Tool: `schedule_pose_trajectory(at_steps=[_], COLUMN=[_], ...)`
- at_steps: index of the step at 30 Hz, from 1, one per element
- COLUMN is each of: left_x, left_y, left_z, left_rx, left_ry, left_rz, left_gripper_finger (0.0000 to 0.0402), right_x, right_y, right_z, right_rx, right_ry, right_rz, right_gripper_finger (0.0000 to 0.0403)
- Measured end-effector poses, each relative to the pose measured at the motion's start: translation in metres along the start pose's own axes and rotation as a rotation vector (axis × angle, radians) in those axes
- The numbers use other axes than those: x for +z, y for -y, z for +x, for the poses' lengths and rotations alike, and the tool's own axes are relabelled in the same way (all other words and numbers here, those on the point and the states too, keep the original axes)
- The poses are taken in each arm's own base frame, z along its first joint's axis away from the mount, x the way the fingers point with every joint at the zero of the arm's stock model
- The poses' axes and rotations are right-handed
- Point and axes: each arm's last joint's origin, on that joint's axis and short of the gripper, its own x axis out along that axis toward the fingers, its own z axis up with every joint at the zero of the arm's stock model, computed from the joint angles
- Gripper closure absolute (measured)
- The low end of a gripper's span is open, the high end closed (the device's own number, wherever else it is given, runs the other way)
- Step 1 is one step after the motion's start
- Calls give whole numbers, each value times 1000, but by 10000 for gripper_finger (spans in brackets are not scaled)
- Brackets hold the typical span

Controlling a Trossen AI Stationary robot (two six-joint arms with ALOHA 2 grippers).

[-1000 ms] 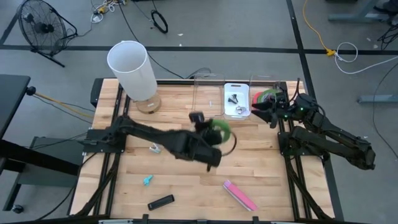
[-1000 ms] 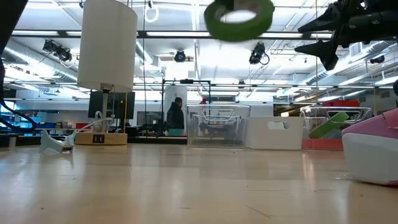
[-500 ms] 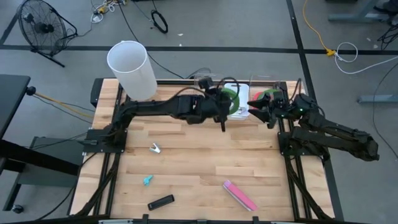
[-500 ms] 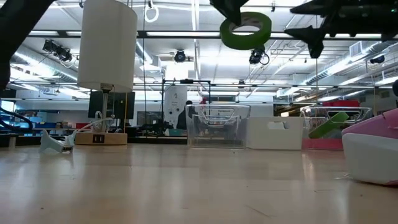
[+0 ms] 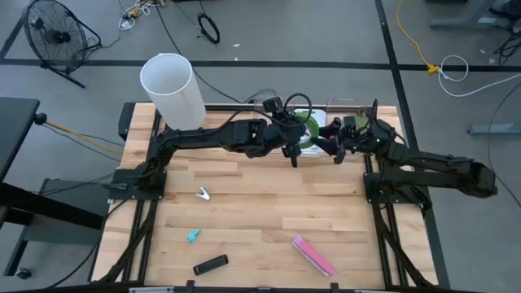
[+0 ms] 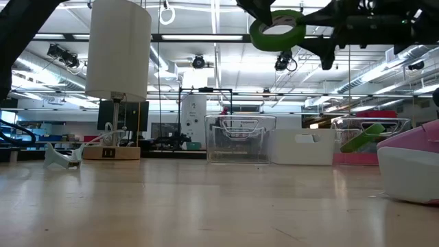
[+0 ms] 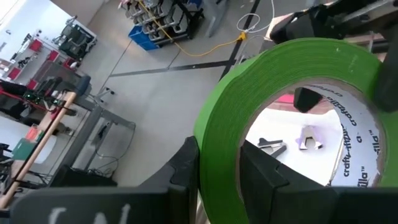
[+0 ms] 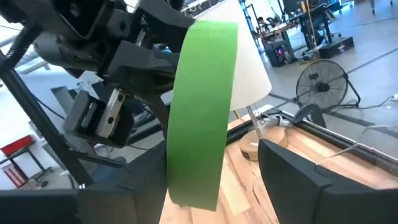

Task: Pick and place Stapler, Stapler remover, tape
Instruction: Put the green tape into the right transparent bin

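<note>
The left gripper (image 5: pixel 295 138) hung high above the far side of the table (image 5: pixel 244 220), its fingers (image 7: pixel 186 171) clamped on the wall of a green tape roll (image 5: pixel 304 130) — one finger outside the ring, the other inside its open centre. The roll was held in the air over the white tray (image 5: pixel 313 147) at the table's far edge, where small metal pieces lay on the tray floor. The right gripper (image 5: pixel 334 146) sat just beside the roll on its right, its fingers spread wide with the roll edge-on between them, though whether they touched it could not be told. Another green and red roll (image 5: pixel 348 124) lay in the far-right bin. The pink stapler (image 5: pixel 314 255), a black object (image 5: pixel 211 264), a small teal piece (image 5: pixel 193 236) and a metal stapler remover (image 5: pixel 203 194) lay well apart on the near wood, and a white lamp (image 5: pixel 172 89) stood at the far left.
</note>
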Motion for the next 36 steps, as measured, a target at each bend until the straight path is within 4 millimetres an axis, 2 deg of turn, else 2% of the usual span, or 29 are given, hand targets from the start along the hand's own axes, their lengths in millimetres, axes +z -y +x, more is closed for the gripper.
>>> schedule_pose_trajectory(at_steps=[3, 5, 7, 8, 10, 16, 20, 27, 32, 36], left_x=[-1, -1, -1, -1, -1, -2, -5, -18, -42, -56], left_y=[0, -1, -2, -2, -3, -4, -1, 5, 3, -4], left_z=[0, 1, 2, 2, 3, 3, -1, -11, -23, -40], left_rx=[1, 3, 10, 11, 13, 30, 75, 176, 299, 334], left_ry=[-5, -7, -11, -12, -11, -18, -51, -170, -315, -367], left_rz=[8, 7, 7, 6, 0, -7, 14, 142, 250, 198], left_gripper_finger=[317, 317, 317, 317, 313, 224, 200, 215, 237, 251], right_x=[-3, -4, -4, -4, -2, 1, 4, 13, 17, 16], right_y=[3, 4, 3, 3, 2, 0, 4, 13, 21, 29], right_z=[5, 6, 6, 6, 6, 2, -1, -12, -27, -44], right_rx=[-5, 4, 25, 38, 53, 60, 42, -50, -146, -275], right_ry=[-18, -23, -29, -29, -20, 2, 14, 52, 55, 18], right_rz=[21, 21, 8, -3, -5, -22, -23, -26, -15, 6], right_gripper_finger=[197, 250, 320, 326, 326, 326, 326, 326, 326, 326])
